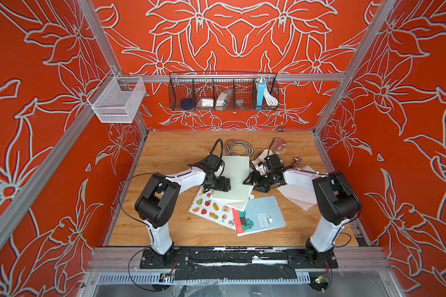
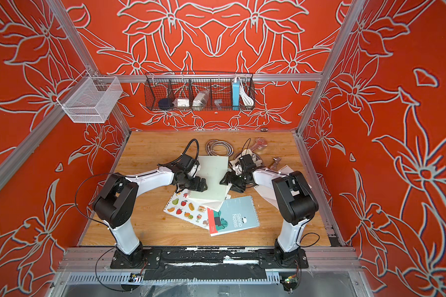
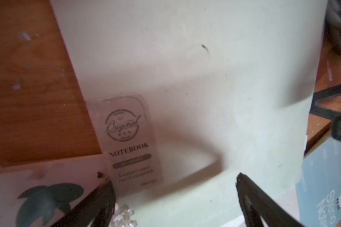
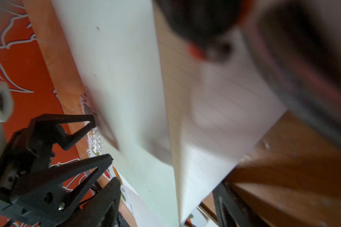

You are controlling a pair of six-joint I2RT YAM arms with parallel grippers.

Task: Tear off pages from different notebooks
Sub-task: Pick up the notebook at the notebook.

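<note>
Claws of both arms meet at the grey notebook (image 1: 236,169), each with jaws apart and nothing pinched.

The wooden surface (image 1: 165,159) carries everything, and the grey notebook lies at its middle. The Steno notebook (image 1: 263,216) sits just nearer the robot than the grey one and to its right. The fruit notebook (image 1: 207,209) is partly tucked under the grey one's near end. Loose pages (image 1: 298,198) lie to the right of the grey notebook, half hidden under the right arm.

The left claw (image 3: 173,182) straddles the grey notebook's near corner, beside its printed label (image 3: 130,141). The right claw (image 4: 165,208) stands at the opposite long edge. There the pale cover looks lifted, with a lined page (image 4: 215,118) showing beneath it and running between the fingers.

I judge the step in hand to be opening the grey notebook to reach a sheet. Next, the left claw should likely press down near the spiral to pin the book. The right claw should then close on one sheet, not the cover, and pull away from the binding. Catching the cover instead would drag the whole notebook.
</note>
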